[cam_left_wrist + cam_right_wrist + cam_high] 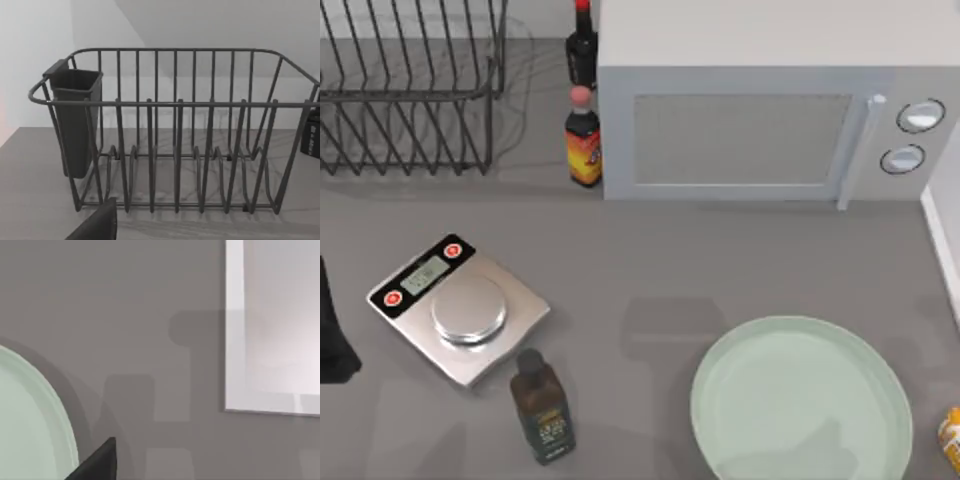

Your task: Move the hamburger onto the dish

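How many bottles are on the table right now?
3: one dark bottle at the back beside the microwave, one orange-labelled bottle just before it, one brown bottle standing near the scale. Others may be hidden.

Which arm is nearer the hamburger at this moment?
Apparently the right. The hamburger sits at the table's right edge, beside the dish. The right wrist view looks down on the dish's rim, so that arm hangs nearby. The left arm is at the far left edge, beyond the kitchen scale.

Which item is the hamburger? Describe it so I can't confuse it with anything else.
Start at the dish, the big mint-green plate at the table's near right. The hamburger sits just beyond its right rim, at the picture's right edge. It is small, lumpy, orange and yellow, unlike the dark brown bottle near the scale.
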`<state>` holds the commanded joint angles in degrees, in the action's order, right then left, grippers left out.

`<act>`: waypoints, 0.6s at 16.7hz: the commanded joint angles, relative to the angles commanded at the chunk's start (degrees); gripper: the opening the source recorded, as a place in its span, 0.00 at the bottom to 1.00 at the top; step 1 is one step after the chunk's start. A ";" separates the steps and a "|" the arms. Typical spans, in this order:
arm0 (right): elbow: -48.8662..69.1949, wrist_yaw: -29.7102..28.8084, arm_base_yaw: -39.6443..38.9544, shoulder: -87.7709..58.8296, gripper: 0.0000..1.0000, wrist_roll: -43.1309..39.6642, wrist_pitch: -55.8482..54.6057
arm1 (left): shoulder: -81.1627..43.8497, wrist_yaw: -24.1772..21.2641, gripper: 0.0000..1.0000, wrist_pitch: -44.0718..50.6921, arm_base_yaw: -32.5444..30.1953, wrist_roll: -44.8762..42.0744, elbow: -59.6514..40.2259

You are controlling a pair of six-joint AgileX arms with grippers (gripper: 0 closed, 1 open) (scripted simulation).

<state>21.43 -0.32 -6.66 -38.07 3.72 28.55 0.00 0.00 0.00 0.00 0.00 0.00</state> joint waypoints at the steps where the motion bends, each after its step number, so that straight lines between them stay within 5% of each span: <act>1: 2.53 -0.03 -0.87 -5.34 1.00 0.41 3.67 | 0.00 0.00 1.00 0.00 0.00 0.00 0.00; 10: 20.15 0.07 -6.66 -36.42 1.00 3.24 26.58 | 0.00 0.00 1.00 0.00 0.00 0.00 0.00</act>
<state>41.58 -0.25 -13.32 -74.49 6.96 55.13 0.00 0.00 0.00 0.00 0.00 0.00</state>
